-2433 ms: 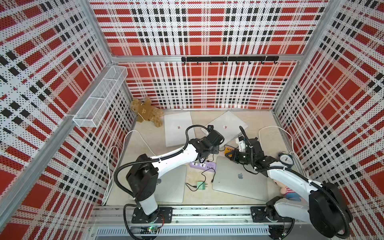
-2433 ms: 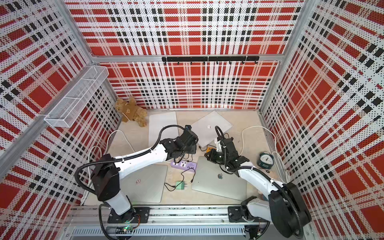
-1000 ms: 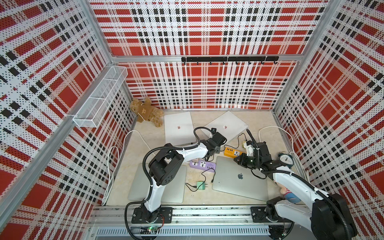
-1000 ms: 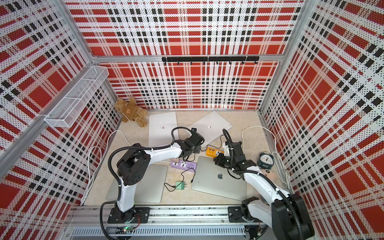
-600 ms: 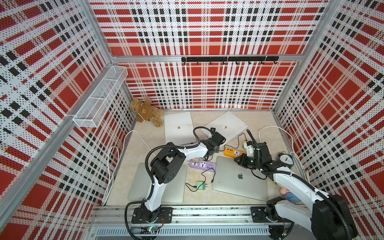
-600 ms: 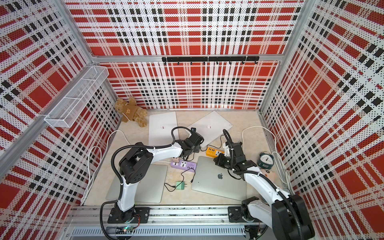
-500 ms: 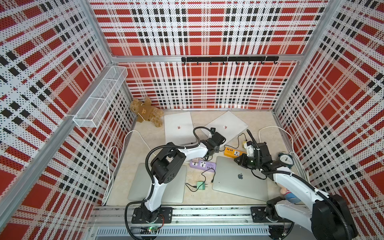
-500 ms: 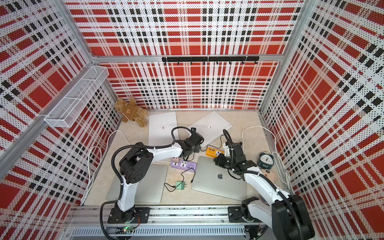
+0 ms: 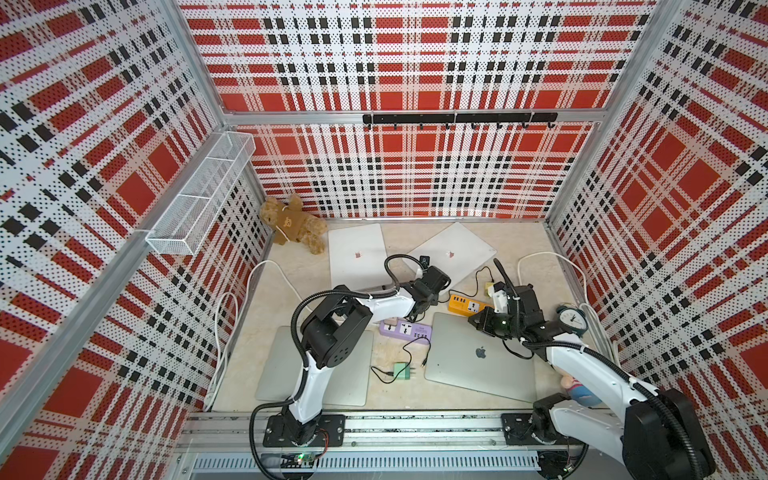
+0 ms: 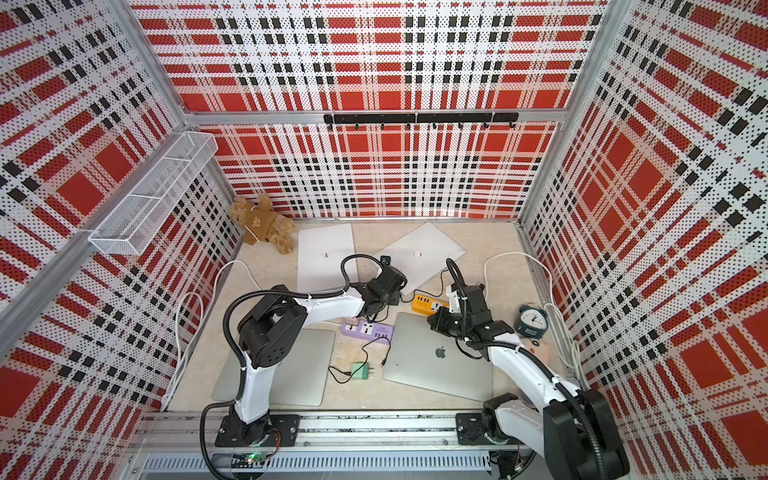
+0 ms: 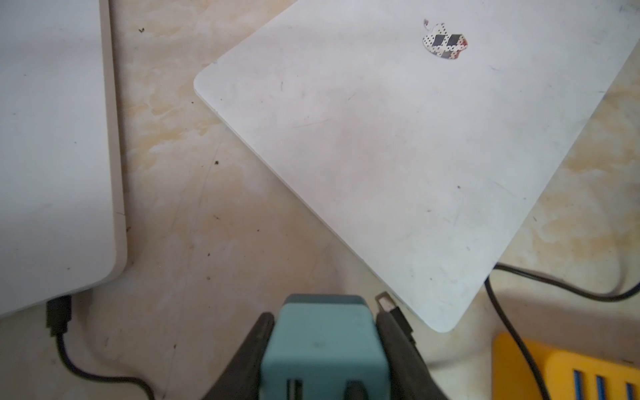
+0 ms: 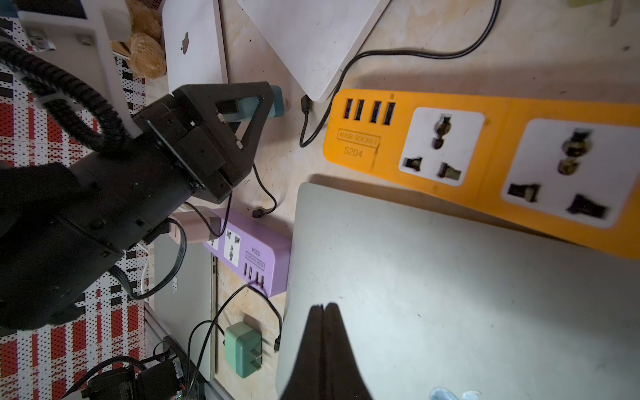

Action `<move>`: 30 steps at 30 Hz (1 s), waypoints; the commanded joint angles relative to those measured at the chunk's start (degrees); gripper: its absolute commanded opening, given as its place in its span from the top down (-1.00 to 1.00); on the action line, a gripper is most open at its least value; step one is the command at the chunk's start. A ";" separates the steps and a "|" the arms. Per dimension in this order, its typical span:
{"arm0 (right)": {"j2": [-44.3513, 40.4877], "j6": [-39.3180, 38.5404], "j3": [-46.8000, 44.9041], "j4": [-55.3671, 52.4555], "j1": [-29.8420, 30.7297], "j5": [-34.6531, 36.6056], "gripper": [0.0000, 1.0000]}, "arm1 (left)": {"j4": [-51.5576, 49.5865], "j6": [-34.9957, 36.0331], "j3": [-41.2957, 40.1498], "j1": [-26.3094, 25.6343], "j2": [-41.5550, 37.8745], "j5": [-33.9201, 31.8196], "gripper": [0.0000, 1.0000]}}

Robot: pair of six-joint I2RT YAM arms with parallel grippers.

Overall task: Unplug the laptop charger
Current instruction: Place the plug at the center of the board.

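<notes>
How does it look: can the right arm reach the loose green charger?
Probably yes: the right pincer is shut, empty, above the grey laptop; the green charger lies uncovered beside that laptop's edge, though it must open first.

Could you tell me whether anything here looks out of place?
The green charger lies loose beside the grey laptop, prongs bare, in no socket. One white laptop at the back sits skewed, unlike its square neighbour.
</notes>
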 commanded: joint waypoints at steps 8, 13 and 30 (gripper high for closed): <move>-0.62 -0.50 -0.90 0.61 -0.56 -0.63 1.00 | -3.94 -0.42 -1.03 -0.92 -1.21 -0.75 0.04; -0.54 -0.58 -0.81 0.68 -0.61 -0.75 1.00 | -4.32 -0.48 -0.76 -1.01 -1.74 -1.26 -0.04; -0.26 -1.49 -0.24 -0.15 -0.59 -0.07 1.00 | -6.77 0.57 3.54 -1.63 -4.57 -0.55 -0.21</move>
